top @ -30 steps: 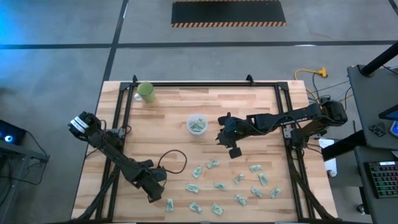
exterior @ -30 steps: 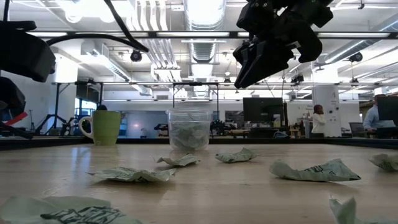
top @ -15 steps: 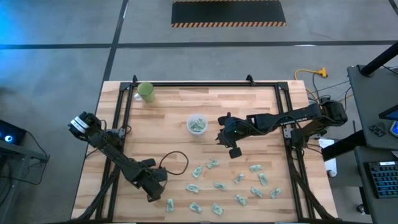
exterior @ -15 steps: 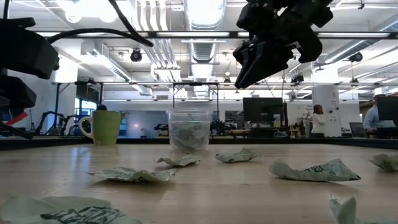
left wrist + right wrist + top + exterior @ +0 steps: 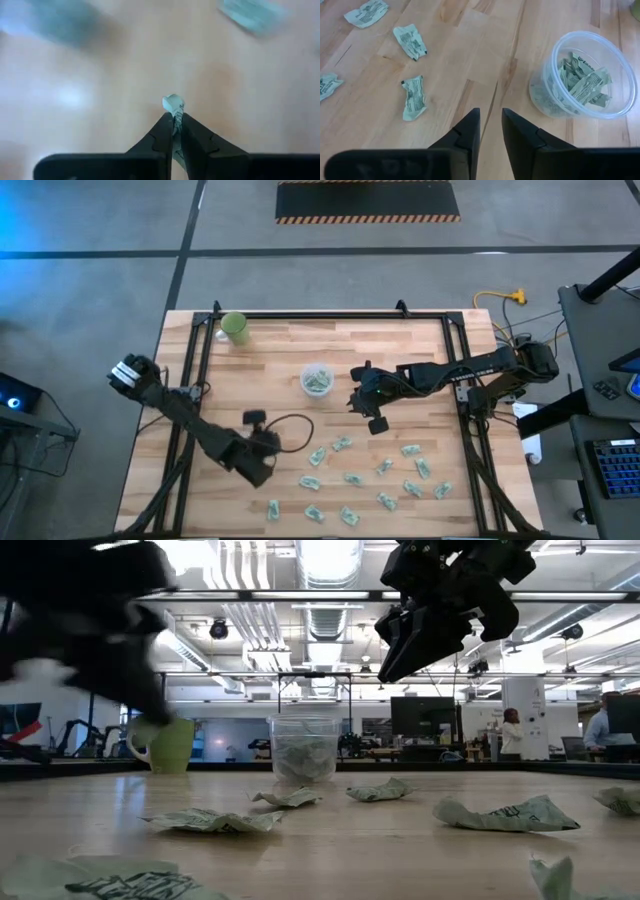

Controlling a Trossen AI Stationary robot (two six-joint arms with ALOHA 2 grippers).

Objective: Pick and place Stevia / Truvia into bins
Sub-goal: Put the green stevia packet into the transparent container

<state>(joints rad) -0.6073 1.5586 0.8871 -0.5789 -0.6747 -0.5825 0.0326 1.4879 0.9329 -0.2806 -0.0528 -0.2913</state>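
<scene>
Several crumpled pale green Stevia packets (image 5: 380, 472) lie on the wooden table's near right part, and they show in the low view too (image 5: 505, 813). The clear cup (image 5: 317, 380) stands mid-table with packets inside. My left gripper (image 5: 173, 117) hangs over the near left part (image 5: 266, 444), shut on one packet (image 5: 172, 104). My right gripper (image 5: 490, 125) hovers just right of the cup (image 5: 582, 75). Its fingers stand slightly apart with nothing between them. My left gripper pinches one packet between its two fingers. A small pale end of the packet (image 5: 173, 103) sticks out past the fingertips; the rest is hidden between the fingers. The fingers slant downward, and the packet is lifted clear of the table.
An opaque light-green cup (image 5: 236, 328) stands at the far left corner (image 5: 170, 745). A black cable loop (image 5: 285, 435) hangs above the table from my left arm. A dark metal frame (image 5: 330, 314) borders the table. Bare wood lies between the cup and the left arm.
My left gripper has risen and swung toward the table's far right, toward the clear cup, and its wrist has rolled on the way. It shows blurred in the low view. My right gripper has kept still, and the packets on the table have not moved.
</scene>
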